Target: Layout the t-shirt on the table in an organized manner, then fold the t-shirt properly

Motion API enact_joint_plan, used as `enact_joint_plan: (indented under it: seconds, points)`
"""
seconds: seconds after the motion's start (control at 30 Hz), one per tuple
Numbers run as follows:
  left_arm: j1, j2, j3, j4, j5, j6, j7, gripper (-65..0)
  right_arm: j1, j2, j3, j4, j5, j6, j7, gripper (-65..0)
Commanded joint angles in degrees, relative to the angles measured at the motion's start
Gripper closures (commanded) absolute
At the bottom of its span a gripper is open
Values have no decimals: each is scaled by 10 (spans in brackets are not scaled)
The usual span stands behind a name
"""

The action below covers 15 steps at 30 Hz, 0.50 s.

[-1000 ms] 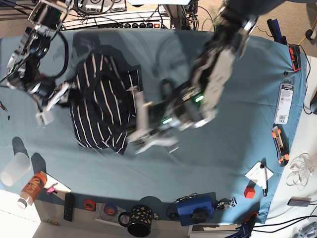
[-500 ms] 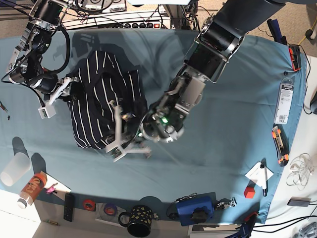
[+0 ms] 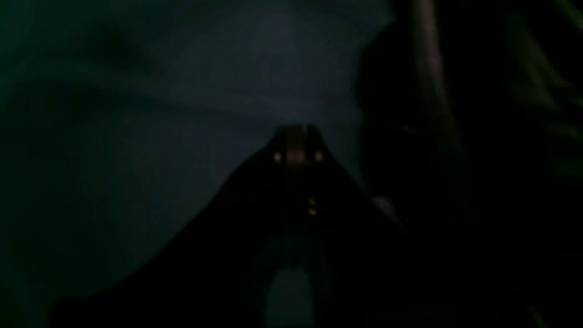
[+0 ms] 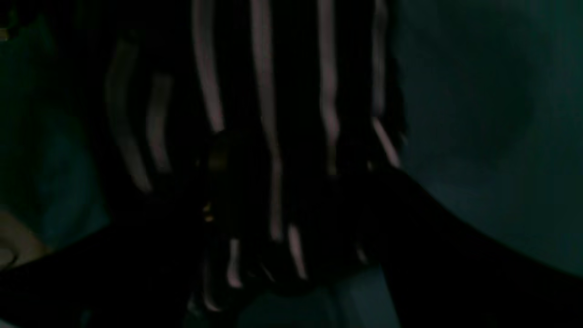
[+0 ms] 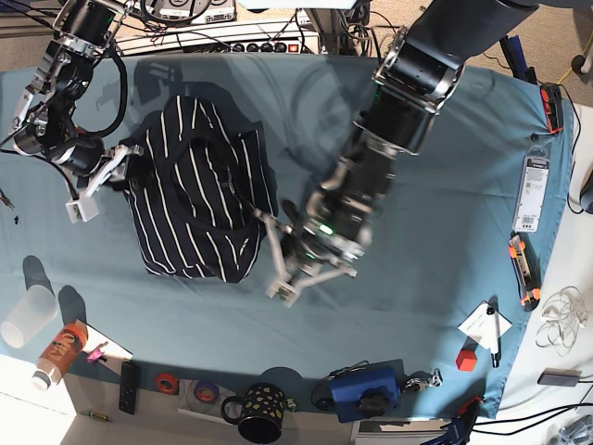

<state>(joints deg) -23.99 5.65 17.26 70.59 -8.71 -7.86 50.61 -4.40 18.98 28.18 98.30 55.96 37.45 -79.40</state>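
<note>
The dark t-shirt point(image 5: 199, 195) with thin white stripes lies crumpled on the left half of the teal table point(image 5: 463, 232). My right gripper point(image 5: 119, 159) is at the shirt's left edge. In the right wrist view point(image 4: 275, 159) striped fabric point(image 4: 273, 91) fills the space between its jaws, but they are open. My left gripper point(image 5: 278, 293) is shut and empty over bare cloth, just right of the shirt's lower corner. The dark left wrist view shows its closed tip point(image 3: 296, 141) above the table point(image 3: 182, 91), with the shirt point(image 3: 410, 136) to the right.
Along the near edge are a clear cup point(image 5: 28, 315), an orange bottle point(image 5: 57, 352), a remote point(image 5: 130, 385), a black mug point(image 5: 259, 413) and a blue device point(image 5: 366, 389). A packaged tool point(image 5: 533, 190), a cutter point(image 5: 523, 269) and a red cube point(image 5: 466, 357) lie at the right edge.
My left gripper swept left over the shirt's lower edge, then came back right onto bare cloth. The shirt's lower right part shifted slightly. My right gripper barely moved, still at the shirt's left edge.
</note>
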Motion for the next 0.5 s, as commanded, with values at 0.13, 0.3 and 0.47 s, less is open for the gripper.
enact_joint_plan:
  seconds: [0.13, 0.3, 0.47]
  points:
    - [-16, 10, -61, 111, -155, -28, 116, 0, 42, 1, -2, 10, 96, 25, 13, -307]
    - [-9, 10, -124, 203, -178, -68, 159, 0, 64, -6, -83, -15, 66, 25, 18, -307]
    - [26, 10, -155, 213, -186, -80, 170, 0, 67, -6, -167, -104, -78, 25, 142, -307]
